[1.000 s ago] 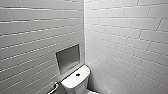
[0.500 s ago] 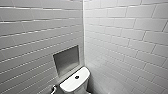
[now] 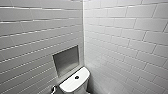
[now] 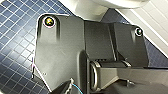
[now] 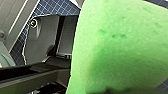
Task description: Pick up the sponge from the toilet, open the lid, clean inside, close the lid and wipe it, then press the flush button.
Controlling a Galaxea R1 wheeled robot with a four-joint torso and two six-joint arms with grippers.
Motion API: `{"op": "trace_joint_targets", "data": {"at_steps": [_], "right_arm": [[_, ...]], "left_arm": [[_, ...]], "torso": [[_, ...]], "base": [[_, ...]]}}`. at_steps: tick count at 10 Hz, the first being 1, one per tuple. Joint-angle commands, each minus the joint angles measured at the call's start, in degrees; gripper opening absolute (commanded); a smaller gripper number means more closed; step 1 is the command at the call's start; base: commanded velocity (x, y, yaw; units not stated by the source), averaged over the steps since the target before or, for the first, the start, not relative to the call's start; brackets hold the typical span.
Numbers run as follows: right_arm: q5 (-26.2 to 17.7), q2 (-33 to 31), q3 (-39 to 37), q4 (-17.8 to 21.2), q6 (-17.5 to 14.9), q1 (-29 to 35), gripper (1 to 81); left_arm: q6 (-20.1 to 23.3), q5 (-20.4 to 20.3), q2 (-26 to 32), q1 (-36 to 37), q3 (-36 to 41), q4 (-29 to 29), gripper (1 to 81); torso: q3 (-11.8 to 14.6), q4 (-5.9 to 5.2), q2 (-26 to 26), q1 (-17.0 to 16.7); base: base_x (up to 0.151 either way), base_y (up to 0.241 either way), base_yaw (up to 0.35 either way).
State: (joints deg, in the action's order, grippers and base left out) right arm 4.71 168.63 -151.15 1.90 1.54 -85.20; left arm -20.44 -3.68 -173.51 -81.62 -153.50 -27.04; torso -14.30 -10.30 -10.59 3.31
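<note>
While the right gripper point(image 5: 117, 88) seems to hold the sponge point(image 5: 120, 47) tight, the toilet point(image 3: 69, 85) sits at six o'clock, button point(image 3: 76, 77) on top. Lifting the lid looks next; reach low.

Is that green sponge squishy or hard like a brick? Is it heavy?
Probably squishy: the sponge has a rounded edge and small dimples in a foamy-looking face, so it should give when pressed. Likely light for its size, as porous foam usually is. Its matte, rough look suggests it won't slip easily.
</note>
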Motion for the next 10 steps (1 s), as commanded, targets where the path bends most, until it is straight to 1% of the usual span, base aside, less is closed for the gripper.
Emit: {"op": "trace_joint_targets", "data": {"at_steps": [1, 2, 4, 6, 8, 9, 10], "right_arm": [[-3.04, -0.64, 0.60, -0.32, -0.13, 1.83, 1.0], [-3.12, -0.64, 1.30, -0.67, -0.22, 1.83, 1.0], [-3.12, -0.46, 1.84, -0.67, -0.13, 1.83, 1.0], [-3.04, -0.46, 1.40, -0.58, -0.13, 1.83, 1.0], [-3.04, -0.38, 1.48, -0.58, -0.13, 1.83, 1.0], [-3.04, -0.38, 1.40, -0.50, -0.04, 1.83, 1.0], [-3.04, -0.20, 1.48, -0.41, -0.04, 1.83, 1.0]], "left_arm": [[-0.12, -1.14, 2.54, 2.73, 4.25, 0.14, 81.1], [-0.12, -1.86, 4.56, 3.34, 7.76, 0.14, 81.1], [-0.30, -1.59, 9.74, 5.54, 16.38, 0.50, 81.1], [-2.58, -0.98, 15.46, 7.30, 24.82, 1.20, 81.1], [-4.78, -1.59, 19.33, 7.65, 28.60, 1.28, 81.1], [-6.27, -1.42, 21.35, 7.65, 32.03, 1.29, 81.1], [-8.73, -0.55, 22.58, 7.39, 34.06, 1.46, 81.1]], "torso": [[0.00, 0.00, 0.00, 0.00], [0.00, 0.00, 0.00, 0.00], [0.00, 0.00, 0.00, 0.00], [0.00, 0.00, 0.00, 0.00], [0.00, 0.00, 0.00, 0.00], [0.00, 0.00, 0.00, 0.00], [0.00, 0.00, 0.00, 0.00]], "base": [[0.000, 0.000, 0.000], [0.000, 0.000, 0.000], [0.000, 0.000, 0.000], [0.000, 0.000, 0.000], [0.000, 0.000, 0.000], [0.000, 0.000, 0.000], [0.000, 0.000, 0.000]]}}
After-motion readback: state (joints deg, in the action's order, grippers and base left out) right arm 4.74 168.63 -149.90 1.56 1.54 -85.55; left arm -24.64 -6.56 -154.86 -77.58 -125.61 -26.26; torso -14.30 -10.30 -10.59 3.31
